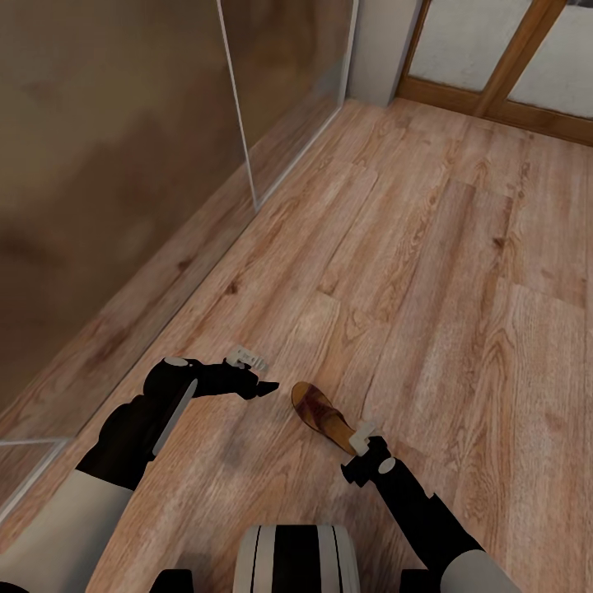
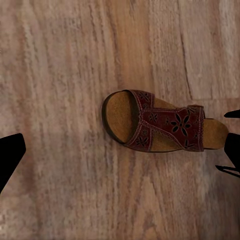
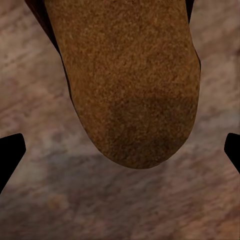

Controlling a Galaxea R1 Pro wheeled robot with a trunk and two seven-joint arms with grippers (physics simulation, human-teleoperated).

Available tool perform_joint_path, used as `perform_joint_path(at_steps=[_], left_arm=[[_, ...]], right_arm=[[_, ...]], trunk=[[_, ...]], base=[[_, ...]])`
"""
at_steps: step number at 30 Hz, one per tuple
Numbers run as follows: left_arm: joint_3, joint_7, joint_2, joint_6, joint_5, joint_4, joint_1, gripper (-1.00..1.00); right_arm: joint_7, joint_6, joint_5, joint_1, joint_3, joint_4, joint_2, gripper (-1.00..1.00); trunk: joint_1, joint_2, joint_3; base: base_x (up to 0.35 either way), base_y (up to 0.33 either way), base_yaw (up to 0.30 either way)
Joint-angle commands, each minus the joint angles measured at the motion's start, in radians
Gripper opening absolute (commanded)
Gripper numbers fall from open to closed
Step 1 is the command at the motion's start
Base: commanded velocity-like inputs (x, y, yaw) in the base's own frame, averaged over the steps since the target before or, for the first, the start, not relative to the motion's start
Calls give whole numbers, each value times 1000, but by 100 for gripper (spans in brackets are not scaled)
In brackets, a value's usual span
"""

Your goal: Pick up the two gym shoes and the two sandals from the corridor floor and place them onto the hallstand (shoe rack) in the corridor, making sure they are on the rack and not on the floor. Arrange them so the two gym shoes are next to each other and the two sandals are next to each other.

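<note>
My right gripper is spread wide, fingertips either side of the sandal's heel, not touching it, nothing pinched. My left gripper is also apart and empty, hovering just beside the toe end; its camera looks straight down on the sandal. The sandal lies flat on the floor between my two grippers, toe toward the left one, heel at the right one. Step, as I judge it: grasp of one sandal, nothing lifted. Next move calls for lowering the right gripper over the heel, closing, lifting. Both arms reach forward and low, elbows bent, wrists angled down and inward. Wardrobe at left; rack out of frame.
</note>
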Motion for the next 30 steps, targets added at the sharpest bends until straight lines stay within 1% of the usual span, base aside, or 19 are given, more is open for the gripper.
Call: perform_joint_path(at_steps=[1,6,13,16,30], left_arm=[[-1,-1,1,6,1,0,-1,100],[-1,-1,1,6,1,1,-1,100],[-1,-1,1,5,1,1,-1,100],[-1,-1,1,5,1,1,-1,100],[0,-1,1,6,1,-1,-1,100]], right_arm=[[7,5,11,0,0,-2,0,100],[8,5,11,0,0,-2,0,100],[8,5,11,0,0,-3,0,100],[8,5,11,0,0,-3,0,100],[8,5,10,0,0,-3,0,100]], trunk=[[0,0,-1],[0,0,-1],[0,0,-1],[1,-1,-12],[1,-1,-21]], base=[[124,34,0],[101,27,0],[13,3,0],[1,0,0],[0,0,0]])
